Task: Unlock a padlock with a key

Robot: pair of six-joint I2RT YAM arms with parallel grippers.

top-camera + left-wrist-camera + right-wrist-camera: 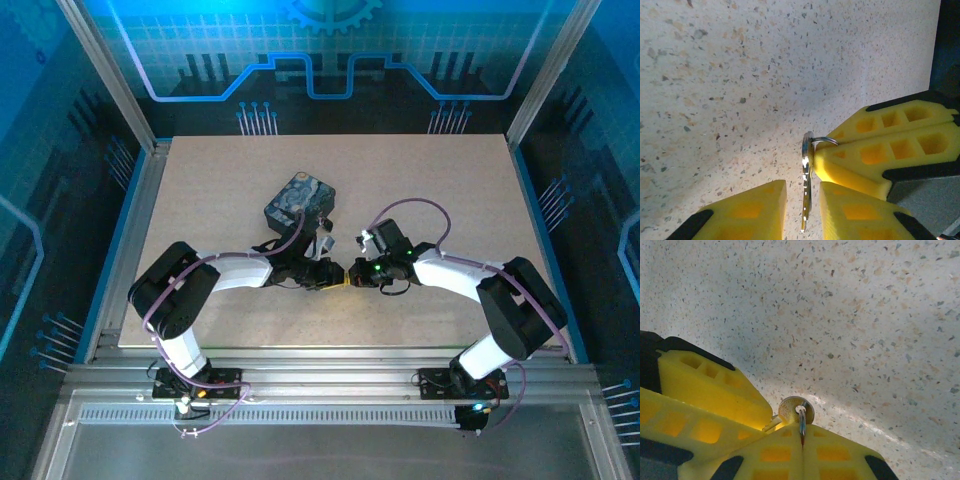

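The key (806, 185) hangs edge-on between my left gripper's (802, 185) two yellow fingers, with a small gap on each side; that gripper is open. My right gripper (802, 432) is shut on the thin wire ring (802, 419) threaded through the key's round head (791, 410). In the left wrist view the right gripper's fingers (875, 150) come in from the right and pinch the ring (824, 140). From above, both grippers meet tip to tip at mid-table, left (335, 274) and right (358, 272). The padlock is hidden.
A dark blue swirl-painted box (298, 200) lies just behind the left arm's wrist. Speckled beige tabletop (440, 180) stretches around the grippers, framed by metal rails at the near edge (320, 355) and blue panels at the sides.
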